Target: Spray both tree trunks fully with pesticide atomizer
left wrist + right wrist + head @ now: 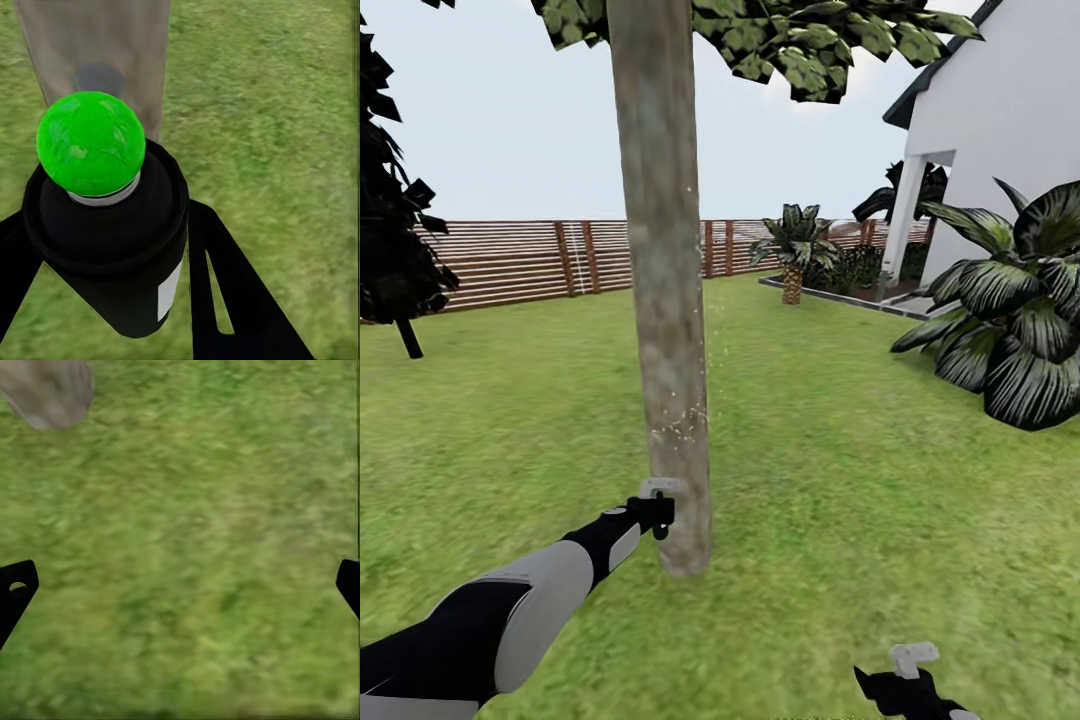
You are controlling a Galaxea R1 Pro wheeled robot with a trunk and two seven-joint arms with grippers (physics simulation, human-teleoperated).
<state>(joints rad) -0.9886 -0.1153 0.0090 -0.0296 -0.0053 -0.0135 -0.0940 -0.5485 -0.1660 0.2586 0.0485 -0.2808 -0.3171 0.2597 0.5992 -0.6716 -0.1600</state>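
Note:
One tree stands right in front of me, its bare grey-brown trunk (665, 300) rising to a blocky green canopy (780, 40). Pale spray specks (682, 420) dot the bark low down. My left gripper (656, 512) is held against the trunk's base and is shut on the pesticide atomizer (112, 240), a black bottle with a bright green ball top (91, 142). The top points at the trunk (90, 45) close ahead. My right gripper (912, 685) hangs low over the grass, open and holding nothing, its fingertips (15, 589) far apart. The second tree is out of view.
Lawn (840, 480) spreads all around. Broad striped palm-like plants (1015, 300) crowd the right side, with a smaller one (795, 250) further back. A white house (1000, 130) stands at the right, a slat fence (510, 262) runs behind, and a dark conifer (390, 230) is at the left.

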